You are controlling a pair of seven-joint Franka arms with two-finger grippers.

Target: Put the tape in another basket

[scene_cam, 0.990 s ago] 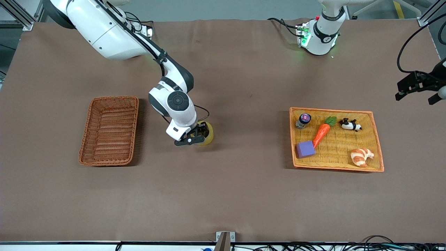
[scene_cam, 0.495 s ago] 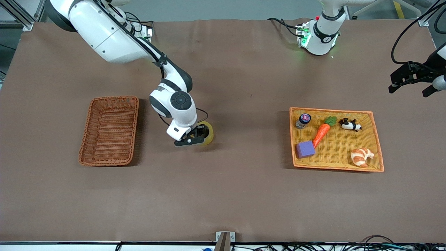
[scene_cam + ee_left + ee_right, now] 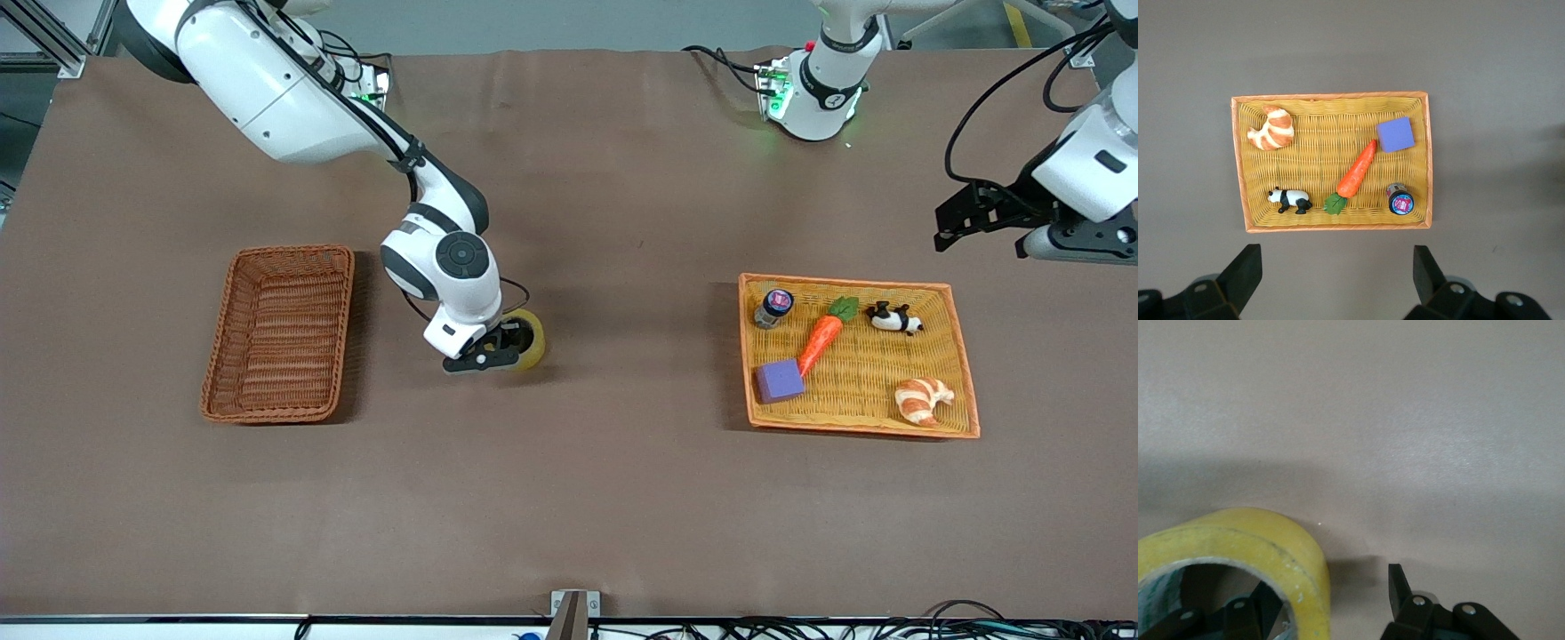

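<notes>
I have the right gripper point(image 3: 498, 348) down at the tape point(image 3: 528, 339), which lies flat on the brown table point(image 3: 569, 498) near its middle, between the two baskets and closer to the wicker one. In the right wrist view one finger point(image 3: 1251, 613) sits inside the roll's hole and the other point(image 3: 1399, 587) stands outside its yellow wall with a gap, so the jaws straddle the wall partly open, not clamped.

The reddish-brown wicker basket point(image 3: 277, 332) sits toward the right arm's end of the table, near the tape but apart from it.

My left gripper point(image 3: 965, 213) waits in the air over the bare cloth just off the tray's edge nearest the bases, jaws spread wide and holding nothing.

The orange-rimmed tray point(image 3: 965, 356) carries a toy carrot point(image 3: 822, 336), a purple block point(image 3: 780, 380), a croissant point(image 3: 922, 399), a panda figure point(image 3: 892, 316) and a small jar point(image 3: 773, 307).
</notes>
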